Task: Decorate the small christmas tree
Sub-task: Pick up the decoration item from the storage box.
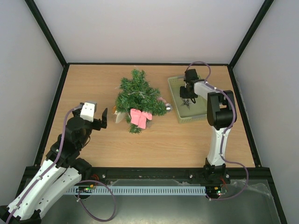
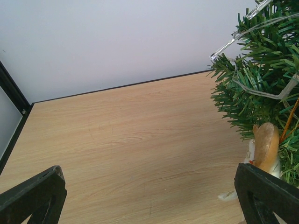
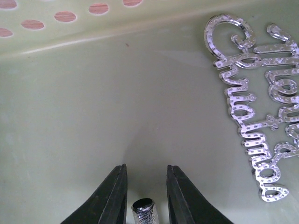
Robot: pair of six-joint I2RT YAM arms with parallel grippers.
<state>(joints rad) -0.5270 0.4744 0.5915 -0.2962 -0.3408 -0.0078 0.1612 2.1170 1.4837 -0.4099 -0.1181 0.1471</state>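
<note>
The small christmas tree (image 1: 137, 95) stands upright near the middle of the wooden table (image 1: 187, 140). A pink bow (image 1: 140, 117) sits on the tree's lower branches. A tan ornament (image 1: 120, 116) lies against the tree's lower left edge and shows in the left wrist view (image 2: 266, 147) tucked into the needles (image 2: 266, 79). A small silver bauble (image 1: 168, 107) rests just off the tree's right side. The left gripper (image 1: 103, 119) hovers just left of the tree's base, beside the tan ornament, with its jaws spread wide and nothing between them (image 2: 149, 196). Right of the tree stands the pale green basket (image 1: 174, 95), and the right gripper (image 1: 186, 101) reaches down into it. In the right wrist view its jaws (image 3: 146, 170) stand only narrowly apart above the basket floor (image 3: 93, 116), either side of a small silver cap (image 3: 144, 211). They do not press on the cap. A silver glitter script ornament (image 3: 257, 102) lies flat on the basket floor, on the side away from the tree's cap-side fingers.
</note>
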